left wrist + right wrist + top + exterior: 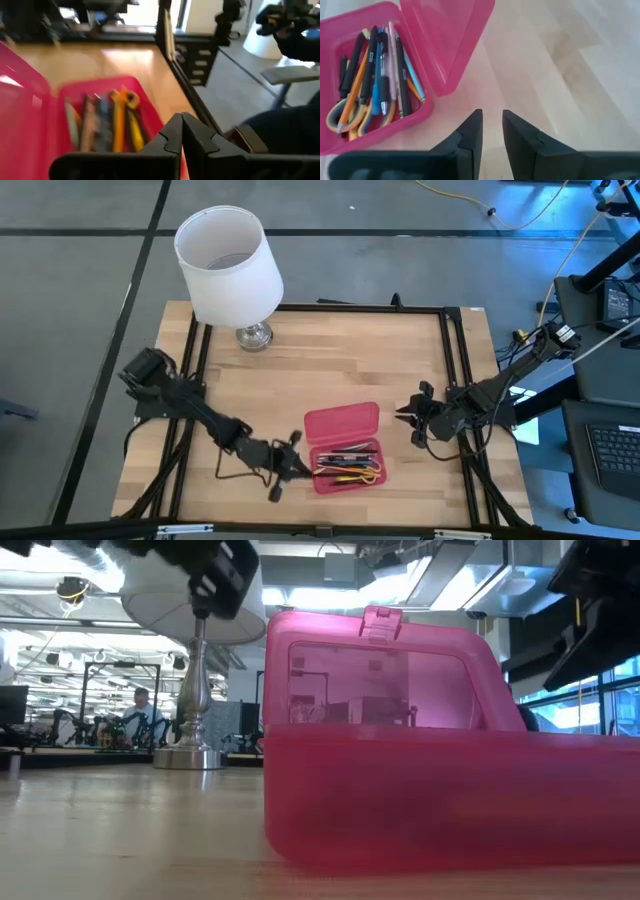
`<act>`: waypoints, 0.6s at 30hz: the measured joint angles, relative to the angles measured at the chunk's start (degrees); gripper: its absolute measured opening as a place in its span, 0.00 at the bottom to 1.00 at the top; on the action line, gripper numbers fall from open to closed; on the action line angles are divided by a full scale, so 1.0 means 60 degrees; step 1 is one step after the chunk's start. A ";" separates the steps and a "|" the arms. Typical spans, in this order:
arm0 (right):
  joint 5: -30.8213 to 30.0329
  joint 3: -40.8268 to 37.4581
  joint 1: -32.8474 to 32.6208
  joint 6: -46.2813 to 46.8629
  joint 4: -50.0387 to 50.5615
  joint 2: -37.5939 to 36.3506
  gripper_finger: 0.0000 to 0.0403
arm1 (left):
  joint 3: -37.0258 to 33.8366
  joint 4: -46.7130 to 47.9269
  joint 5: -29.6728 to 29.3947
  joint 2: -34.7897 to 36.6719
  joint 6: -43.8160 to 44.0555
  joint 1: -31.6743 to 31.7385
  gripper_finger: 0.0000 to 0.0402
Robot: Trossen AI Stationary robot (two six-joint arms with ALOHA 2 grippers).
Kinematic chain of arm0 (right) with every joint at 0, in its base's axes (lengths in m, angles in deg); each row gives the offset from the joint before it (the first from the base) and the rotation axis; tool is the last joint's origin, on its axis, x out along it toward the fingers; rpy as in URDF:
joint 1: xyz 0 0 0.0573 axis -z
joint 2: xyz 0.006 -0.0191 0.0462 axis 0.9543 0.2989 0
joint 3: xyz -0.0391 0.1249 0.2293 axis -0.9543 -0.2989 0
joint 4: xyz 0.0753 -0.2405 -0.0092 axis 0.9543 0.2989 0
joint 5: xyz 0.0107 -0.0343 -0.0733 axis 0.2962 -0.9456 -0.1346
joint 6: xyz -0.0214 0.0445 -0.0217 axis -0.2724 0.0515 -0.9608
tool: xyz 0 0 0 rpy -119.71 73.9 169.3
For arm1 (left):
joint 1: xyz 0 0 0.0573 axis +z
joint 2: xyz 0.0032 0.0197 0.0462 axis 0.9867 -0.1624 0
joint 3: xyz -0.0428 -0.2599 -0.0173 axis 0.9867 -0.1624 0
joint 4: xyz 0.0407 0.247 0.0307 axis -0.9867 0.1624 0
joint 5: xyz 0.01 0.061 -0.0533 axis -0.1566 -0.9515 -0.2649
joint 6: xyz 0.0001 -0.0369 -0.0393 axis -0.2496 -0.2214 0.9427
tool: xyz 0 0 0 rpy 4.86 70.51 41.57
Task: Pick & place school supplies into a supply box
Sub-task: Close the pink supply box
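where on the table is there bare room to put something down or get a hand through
Bare wood spans the table between the lamp and the open supply box, and far right by the frame. It is crowded at the near edge: the left gripper, jaws shut, sits at the box's left side; the right gripper hovers beside it.

looking past the left gripper [181, 131], fingers [200, 137] pressed together with nothing between them, just beside the near edge of the supply box [35, 95]. box open, pink lid raised at one side, tray resting on the wooden counter [100, 60]. school supplies [107, 122] lying side by side in the tray: orange and yellow pieces, a blue one, a brownish one, all blurred. black frame rail [167, 45] along the counter edge, grey floor beyond.
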 joint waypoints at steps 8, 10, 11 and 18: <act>0.0154 -0.0348 0.0000 0.0405 -0.0420 0.0000 0.19 | 0.1291 -0.0087 -0.0228 -0.1910 0.1016 -0.0730 0.00; 0.0150 -0.0348 0.0000 0.0360 -0.0582 0.0000 0.19 | 0.1615 -0.0062 -0.0241 -0.2313 0.0896 -0.0880 0.00; 0.0145 -0.0348 0.0000 0.0301 -0.0674 0.0000 0.19 | 0.1818 -0.0066 -0.0265 -0.2526 0.0805 -0.0942 0.00; -0.0797 -0.0348 0.0000 0.0089 -0.0770 0.0000 0.19 | 0.2426 0.0736 -0.1277 -0.3101 0.1303 -0.1219 0.00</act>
